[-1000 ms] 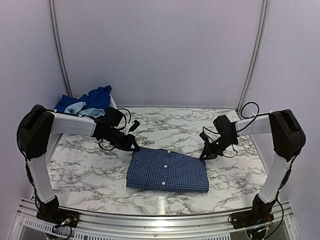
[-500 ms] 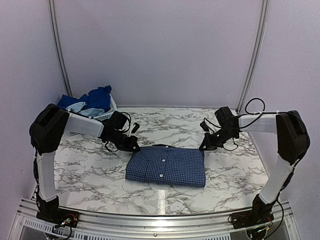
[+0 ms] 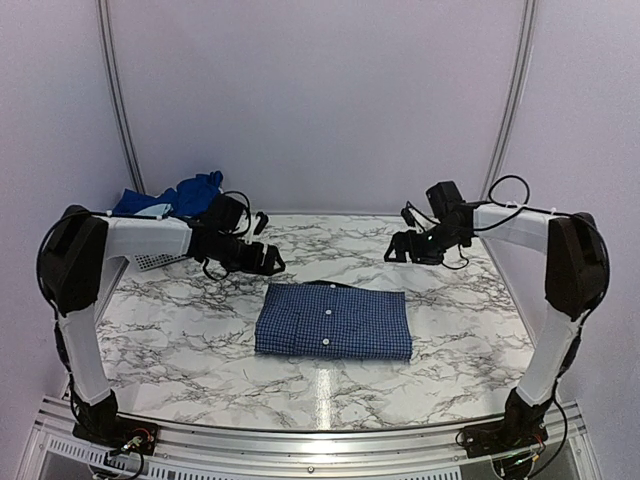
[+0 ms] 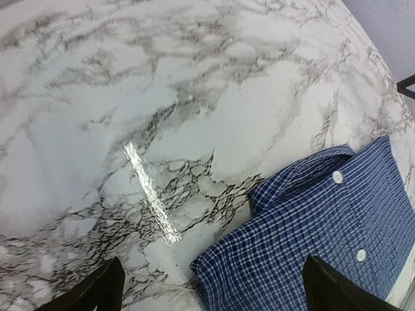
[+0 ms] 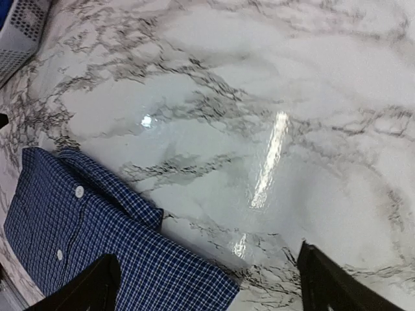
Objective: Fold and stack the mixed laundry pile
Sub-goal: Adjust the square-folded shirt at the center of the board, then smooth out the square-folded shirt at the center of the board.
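A navy small-check button-up shirt (image 3: 333,320) lies folded in a flat rectangle on the marble table, buttons up. My left gripper (image 3: 268,262) hovers open just beyond the shirt's far left corner, holding nothing. In the left wrist view that corner of the shirt (image 4: 324,246) shows below the spread jaws of the left gripper (image 4: 214,295). My right gripper (image 3: 395,250) hangs open beyond the far right corner, also holding nothing. The right wrist view has the shirt (image 5: 97,240) under the right gripper (image 5: 211,285). Royal blue clothes (image 3: 195,190) sit heaped at the back left.
A white slatted basket (image 3: 150,261) holds the heap at the table's back left corner, behind my left arm; its wall shows in the right wrist view (image 5: 23,29). Bare marble table (image 3: 180,330) surrounds the shirt. Grey walls close in on three sides.
Both grippers have opened and let go of the shirt's far corners, then drawn back and up away from it. The shirt now lies flat and squared.
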You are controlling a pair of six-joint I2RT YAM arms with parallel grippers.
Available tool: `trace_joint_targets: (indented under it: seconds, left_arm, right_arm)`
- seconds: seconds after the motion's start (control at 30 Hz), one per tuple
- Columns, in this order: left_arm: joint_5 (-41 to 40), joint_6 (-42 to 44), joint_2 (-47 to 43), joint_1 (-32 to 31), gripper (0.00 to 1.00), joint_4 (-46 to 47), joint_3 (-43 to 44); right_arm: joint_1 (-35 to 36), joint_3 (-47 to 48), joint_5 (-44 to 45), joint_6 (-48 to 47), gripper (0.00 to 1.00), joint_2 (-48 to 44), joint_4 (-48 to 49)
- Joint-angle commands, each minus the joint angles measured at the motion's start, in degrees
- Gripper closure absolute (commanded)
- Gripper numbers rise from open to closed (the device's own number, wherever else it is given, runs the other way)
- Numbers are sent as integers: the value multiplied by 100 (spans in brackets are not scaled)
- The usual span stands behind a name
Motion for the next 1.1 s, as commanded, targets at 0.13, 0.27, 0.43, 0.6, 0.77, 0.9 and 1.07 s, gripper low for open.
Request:
trace_joint_targets:
  seconds: [0.13,0.27,0.43,0.6,0.77,0.9,1.07]
  left_arm:
    - [-554,477,-2206,0,1,-280,279]
    - [-773,-669,-2781,64,1,94,-202]
    - [388,-1167,-2759,-560,1,87,-559]
    - [896,-2216,-2529,-1534,1,619,-1143]
    - [1756,-3526,-1922,-1898,1,1854,-1652]
    - [2138,-3973,-1514,-1952,1,2537,-1808]
    - [2399,-4637,-859,-1900,1,3709,-2100]
  right_arm:
    - [-59,470,210,-73,1,-1928,-43]
    - [-346,0,186,911,1,-2388,528]
    - [-353,-982,-3028,2099,1,-2428,1774]
    - [513,-2366,-3351,3507,1,-2757,3132]
    - [1263,-3399,-3586,4657,1,-2512,4576]
    - [1550,-3776,-3626,5050,1,-1900,5375]
    - [1611,-3974,-3742,5610,2,-1026,6647]
